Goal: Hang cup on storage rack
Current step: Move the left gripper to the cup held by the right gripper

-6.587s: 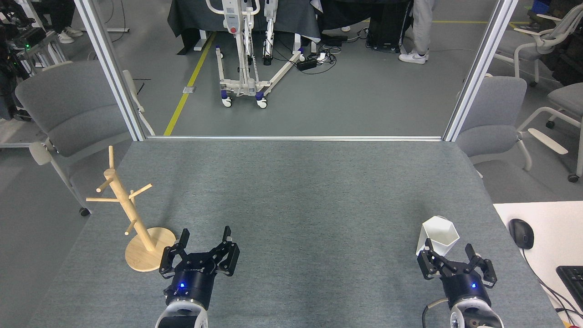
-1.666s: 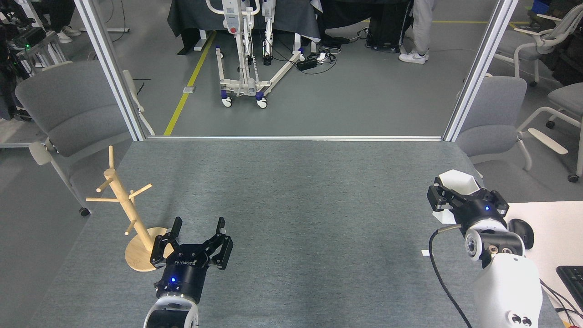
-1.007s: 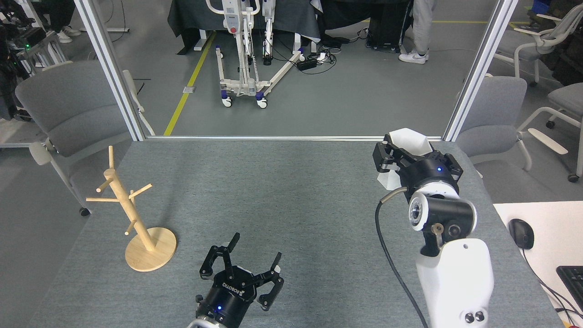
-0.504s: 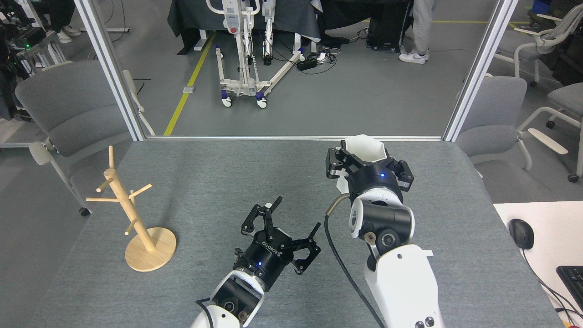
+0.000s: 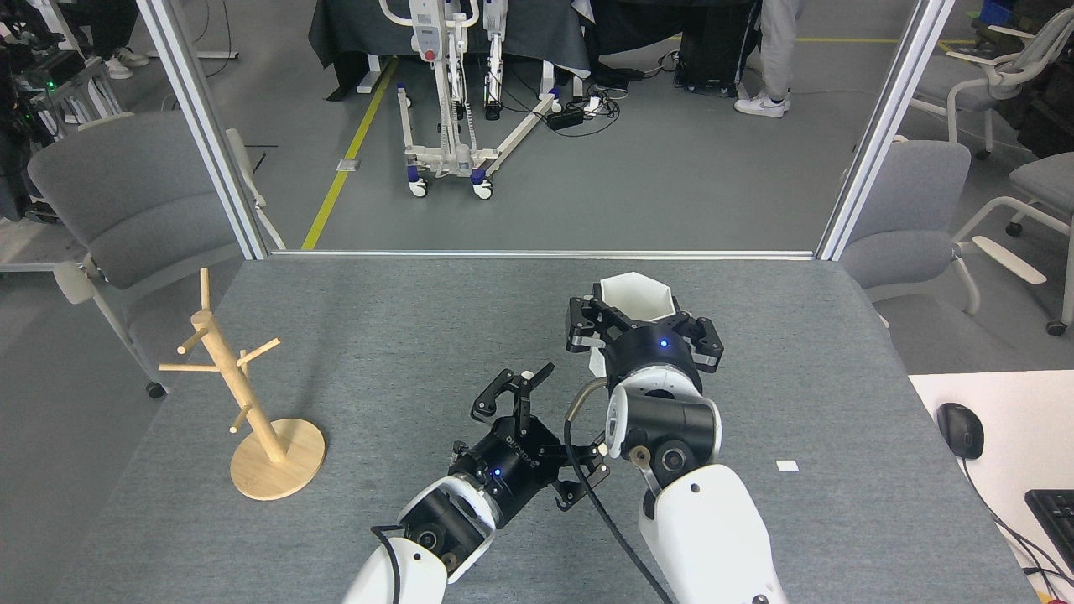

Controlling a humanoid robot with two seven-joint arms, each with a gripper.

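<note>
Hanging in the air over the middle of the grey table (image 5: 470, 319), the white cup (image 5: 635, 295) sits upright with its six-sided mouth facing up, clamped by the right gripper (image 5: 642, 329), whose black fingers close on it from either side. It touches nothing else and is well apart from the wooden rack (image 5: 237, 387), which stands at the left side of the table on its round base, its slanted pole and thin pegs all bare. Just below and to the left of the cup, the left gripper (image 5: 560, 428) has its fingers spread wide and grips nothing; it is angled up toward the cup from near the right arm's wrist. Judging from this, the pickup part of the job looks done, while the hanging itself is not: no peg carries the cup yet. What seems left is either a hand-over to the empty left gripper or a long carry across to the rack, then threading a peg through the cup. Any hole in the cup's side cannot be made out from this angle.
</note>
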